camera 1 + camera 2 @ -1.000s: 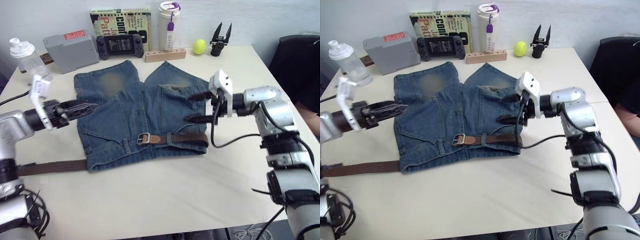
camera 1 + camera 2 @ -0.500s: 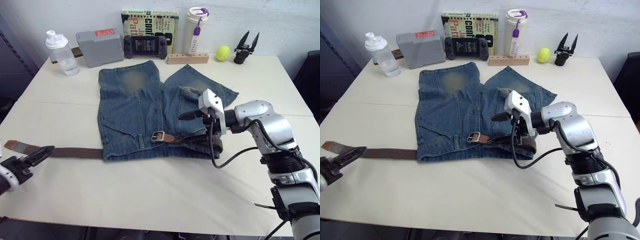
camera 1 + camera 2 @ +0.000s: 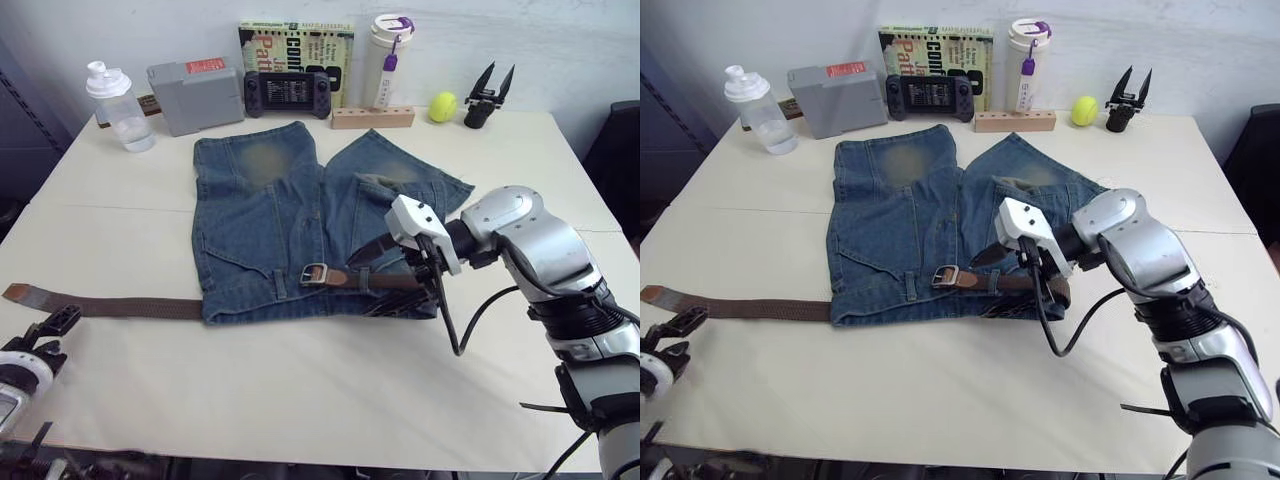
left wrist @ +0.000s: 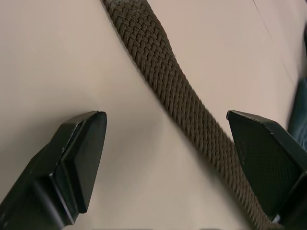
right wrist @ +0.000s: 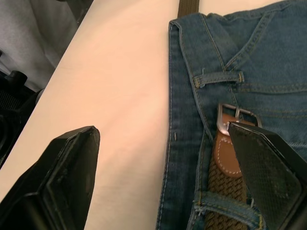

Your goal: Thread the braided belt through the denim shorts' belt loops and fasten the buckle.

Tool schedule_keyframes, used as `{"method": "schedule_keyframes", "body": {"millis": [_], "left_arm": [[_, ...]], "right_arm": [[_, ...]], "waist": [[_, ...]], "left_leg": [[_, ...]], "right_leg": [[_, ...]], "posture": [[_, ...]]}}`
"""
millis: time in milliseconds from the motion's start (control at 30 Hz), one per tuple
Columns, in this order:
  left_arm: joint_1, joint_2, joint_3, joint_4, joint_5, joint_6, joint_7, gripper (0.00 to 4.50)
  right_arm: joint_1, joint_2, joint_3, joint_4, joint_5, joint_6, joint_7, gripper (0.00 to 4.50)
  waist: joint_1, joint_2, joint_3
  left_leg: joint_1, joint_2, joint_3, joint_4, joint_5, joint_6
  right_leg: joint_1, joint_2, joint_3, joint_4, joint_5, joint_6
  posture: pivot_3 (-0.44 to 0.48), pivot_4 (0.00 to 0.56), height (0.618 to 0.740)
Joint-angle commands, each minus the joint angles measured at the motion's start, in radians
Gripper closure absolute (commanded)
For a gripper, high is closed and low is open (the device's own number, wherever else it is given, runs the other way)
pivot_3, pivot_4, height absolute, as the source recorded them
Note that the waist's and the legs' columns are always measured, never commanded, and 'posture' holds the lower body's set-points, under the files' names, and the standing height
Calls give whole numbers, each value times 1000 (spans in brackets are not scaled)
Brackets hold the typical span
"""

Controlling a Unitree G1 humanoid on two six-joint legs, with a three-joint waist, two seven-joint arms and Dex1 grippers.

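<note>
belt (image 3: 120, 307): dark braided strap, part threaded along the waistband of the shorts (image 3: 300, 220), tan-tipped tail trailing left over the bare worktop (image 3: 300, 400); buckle (image 3: 314, 273) at mid-waistband.
change: a second ago the left gripper (image 3: 55, 325) hovered over the shorts' left side; now it sits low at the near-left worktop edge by the belt tail. The right gripper (image 3: 992, 280) has moved from the right leg to the waistband beside the buckle.
meaning: looks like set-up to pull the tail and fasten; buckle not yet done up.
left fingers (image 4: 79, 143): wide open, empty; strap runs between them, untouched.
right fingers (image 5: 72, 163): wide open, empty; buckle lies just inside the far finger, a belt loop (image 5: 216, 78) beyond.
shorts: flat at worktop centre, waistband nearest the robot.
risk: tugging the tail may drag the shorts.
</note>
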Motion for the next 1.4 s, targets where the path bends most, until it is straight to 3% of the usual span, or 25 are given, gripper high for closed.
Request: {"method": "schedule_keyframes", "body": {"millis": [33,133,233,333,400,467,633,800,900,1067,1400], "left_arm": [[-77,-29,35,16,-11,-2,119,97],[-125,-78,48,27,-67,-2,198,97],[-33,-126,28,92,-381,-2,319,97],[80,-86,-6,179,-659,-2,459,97],[281,-14,-199,239,-1050,-177,619,97],[378,7,-340,247,-1241,-312,663,97],[402,-54,-525,166,-1256,-459,644,97],[317,-102,-571,195,-1256,-581,725,97],[266,-105,-559,251,-1256,-634,766,97],[166,-83,-516,367,-1256,-668,728,97],[155,87,-431,541,-1256,-732,606,97]], "right_arm": [[-32,4,-27,-25,18,-22,2,0],[-34,1,-30,-27,21,-13,-7,0],[-25,-15,-45,-30,12,-11,-33,0],[-16,-27,-51,-38,15,-8,-45,0],[-9,-36,-55,-47,19,-7,-48,0],[-9,-42,-56,-60,25,2,-51,0],[-18,-43,-65,-84,41,25,-69,0],[-24,-47,-75,-96,46,34,-88,0],[-25,-51,-82,-107,52,41,-100,0],[-25,-55,-90,-115,54,47,-116,0],[-25,-66,-97,-116,50,40,-132,0]], "waist": [[8,0,0],[15,0,0],[18,0,0],[20,0,0],[17,1,-1],[16,3,0],[47,11,-1],[81,13,-1],[89,13,-1],[96,14,-1],[56,12,-1]], "left_leg": [[0,0,0,0,0,0],[0,1,1,1,0,0],[0,0,1,1,0,-1],[0,0,1,1,-1,-1],[3,0,1,1,-1,-1],[7,0,1,0,-3,0],[9,0,1,2,-4,1],[8,-2,0,1,-6,1],[7,-2,0,1,-6,1],[8,-1,0,1,-6,1],[7,8,0,0,-6,-3]], "right_leg": [[0,0,0,0,0,0],[0,1,0,0,0,0],[1,1,1,-1,0,0],[1,0,1,-1,0,0],[3,-1,2,-1,0,0],[7,-1,3,-3,0,0],[14,-1,3,-10,1,3],[14,-1,3,-16,3,5],[16,-1,3,-19,4,7],[16,3,3,-21,5,8],[15,13,5,-23,5,6]], "posture": [[0,150,701],[0,150,701],[0,150,701],[0,150,701],[0,150,701],[0,150,701],[0,150,701],[0,150,701],[0,150,701],[0,150,701],[0,150,701]]}}
